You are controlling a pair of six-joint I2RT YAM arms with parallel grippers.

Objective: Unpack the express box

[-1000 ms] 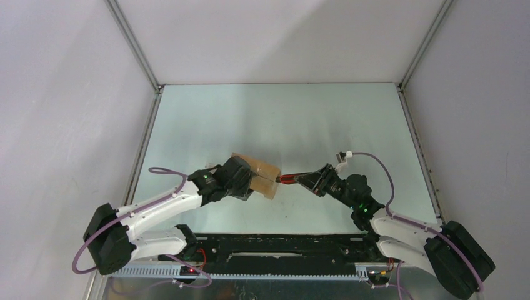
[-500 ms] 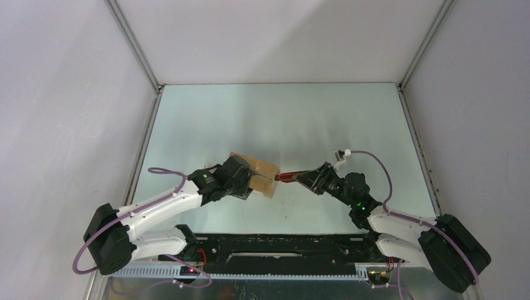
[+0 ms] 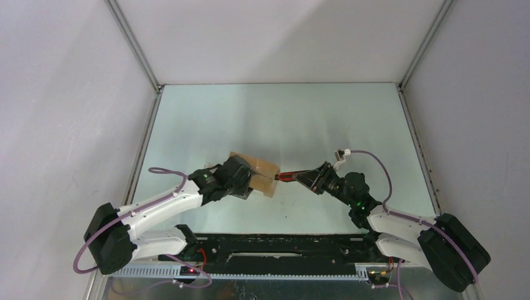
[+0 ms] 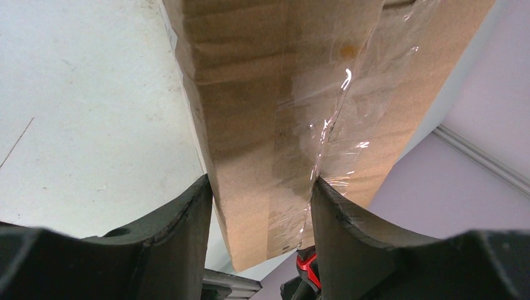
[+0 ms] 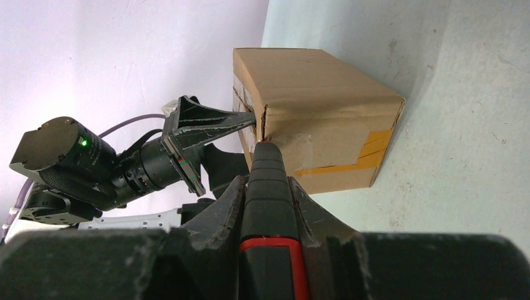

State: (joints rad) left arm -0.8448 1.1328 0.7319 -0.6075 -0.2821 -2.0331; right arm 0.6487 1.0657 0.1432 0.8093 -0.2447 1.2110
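The express box, a small brown carton sealed with clear tape, lies on the table near the middle. My left gripper is shut on its near-left end, and in the left wrist view the box fills the gap between both fingers. My right gripper is shut on a red-and-black utility knife. In the right wrist view the knife points its tip at the seam on the box's end face, right beside the left gripper's fingers.
The pale green table is fenced by white walls with metal corner rails. A strip of yellow tape runs along the box's lower side. Both arm bases sit on the black rail at the near edge.
The right arm has shifted slightly, bringing the knife a little closer to the box's end. The left arm and box have stayed put.
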